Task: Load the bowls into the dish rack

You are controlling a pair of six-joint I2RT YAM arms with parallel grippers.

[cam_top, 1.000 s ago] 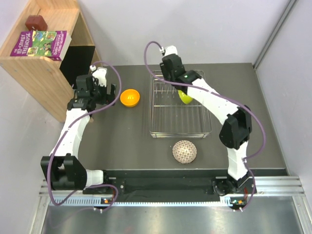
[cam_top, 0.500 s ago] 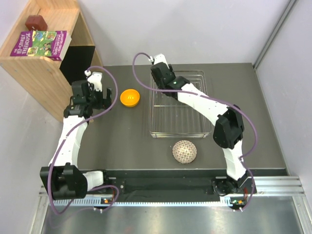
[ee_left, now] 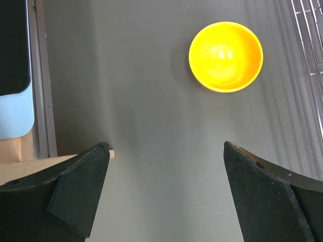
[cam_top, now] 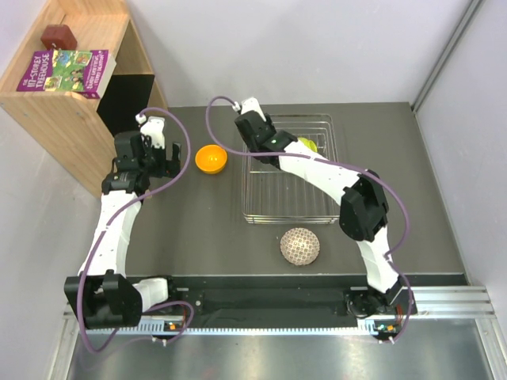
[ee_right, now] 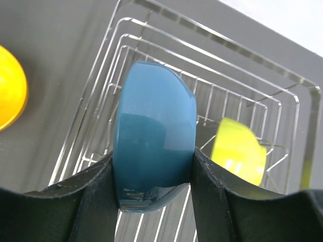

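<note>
Bowls, top external view: a small round yellow-green bowl (cam_top: 307, 145) is already in the far right part of the rectangular silver wire dish rack (cam_top: 293, 217). A small round orange bowl (cam_top: 211, 158) sits on the dark grey table (cam_top: 198, 229), just left of the rack's far left corner. A white round lattice-patterned bowl (cam_top: 300, 246) lies nearer than the rack and apart from it. No pinkish-red bowl is in view. The right gripper (cam_top: 252, 127) hangs over the rack's far left corner; its load is hidden from here. The left gripper (cam_top: 162, 158) hangs left of the orange bowl, close to the wooden shelf unit (cam_top: 71, 111).

Left wrist view: jaws spread wide with nothing between them. The orange bowl is ahead, mouth up, with bare table on all sides. Rack wires show only at the right edge.

Right wrist view: fingers clamped on a glossy round blue bowl (ee_right: 154, 126), held on edge above the rack wires. The yellow-green bowl stands to its right, apart from it.

Judgement: the step in hand is placing the blue bowl. Next move: lower it on edge into the rack, left of the yellow-green bowl, then release. The prongs under the bowl are hidden, so I cannot tell which slot it will enter. The rack's left wall is close, and the orange bowl lies just outside it. Most of the near rack is free.
</note>
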